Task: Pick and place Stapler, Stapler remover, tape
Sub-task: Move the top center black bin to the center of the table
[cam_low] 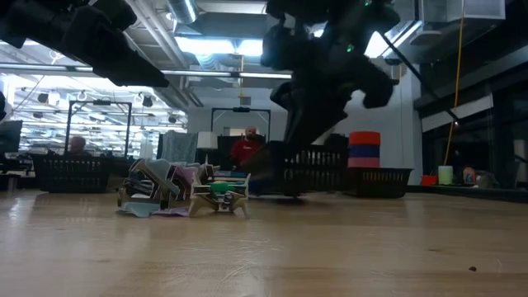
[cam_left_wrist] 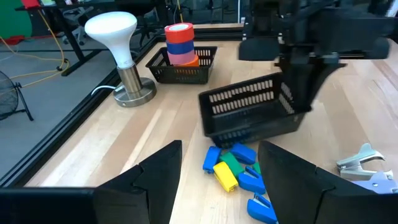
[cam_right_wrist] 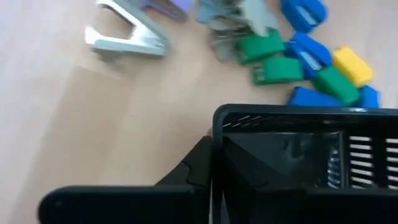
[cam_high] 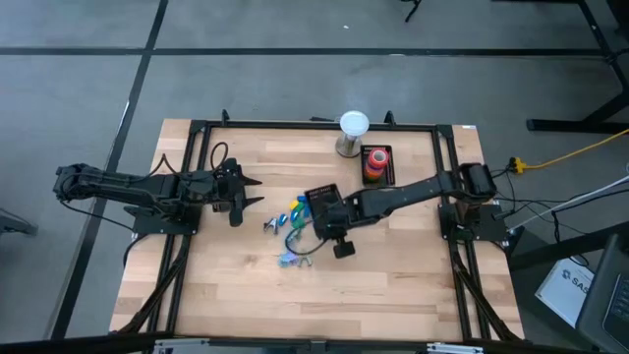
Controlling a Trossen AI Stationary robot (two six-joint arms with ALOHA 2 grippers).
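Note:
An empty black mesh basket (cam_left_wrist: 249,111) sits tilted at the table's middle, with my right gripper (cam_high: 321,210) shut on its rim. Small blue, green and yellow staplers (cam_left_wrist: 231,169) lie in a heap on the wood just left of it. Silver staple removers (cam_right_wrist: 127,34) lie toward the near edge (cam_high: 291,258). The tape rolls (cam_left_wrist: 179,42), red, blue and orange, stand stacked in a second black basket (cam_high: 376,163) near the far edge. My left gripper (cam_left_wrist: 217,180) hovers open, left of the stapler heap, touching nothing. My right gripper holds the empty basket by its top rim (cam_right_wrist: 219,122) at one end wall, one finger (cam_right_wrist: 186,174) outside the wall and the other inside. The fingers come from above, pointing down. The basket is tilted; whether its lower edge rests on the table I cannot tell.
A white-shaded lamp (cam_high: 352,132) stands on the far edge beside the tape basket. Bare wood stretches toward the near edge (cam_high: 373,295) and on the left half. People and more baskets show in the room behind the table in the low view.

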